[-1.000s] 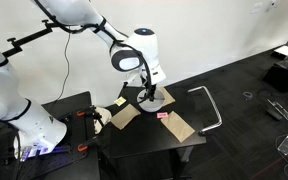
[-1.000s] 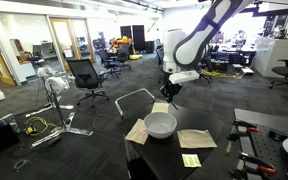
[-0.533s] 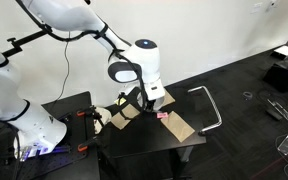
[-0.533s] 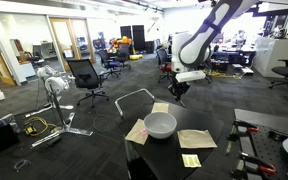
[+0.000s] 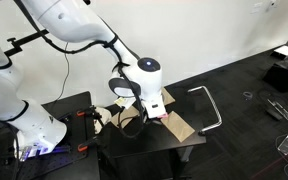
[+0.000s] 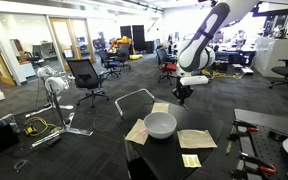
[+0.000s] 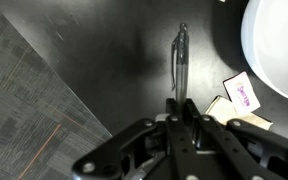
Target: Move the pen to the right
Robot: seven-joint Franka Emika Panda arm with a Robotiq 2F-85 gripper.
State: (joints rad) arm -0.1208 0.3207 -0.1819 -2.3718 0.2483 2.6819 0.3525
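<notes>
The pen (image 7: 180,58) is a slim dark one, pointing away from my fingertips over the black tabletop (image 7: 104,60) in the wrist view. My gripper (image 7: 184,106) has its fingers nearly together around the pen's near end. It hangs just above the table in both exterior views (image 5: 144,116) (image 6: 181,94). The pen shows as a thin stick below the fingers in one exterior view.
A white bowl (image 7: 280,45) (image 6: 160,124) sits beside the pen. A small pink-printed card (image 7: 242,94) (image 5: 164,116) and brown paper sheets (image 6: 196,138) (image 5: 180,126) lie around it. The table edge and grey carpet (image 7: 24,110) are on the pen's other side.
The arm has swung away from above the bowl towards the table's side and come lower. The bowl now stands uncovered in an exterior view.
</notes>
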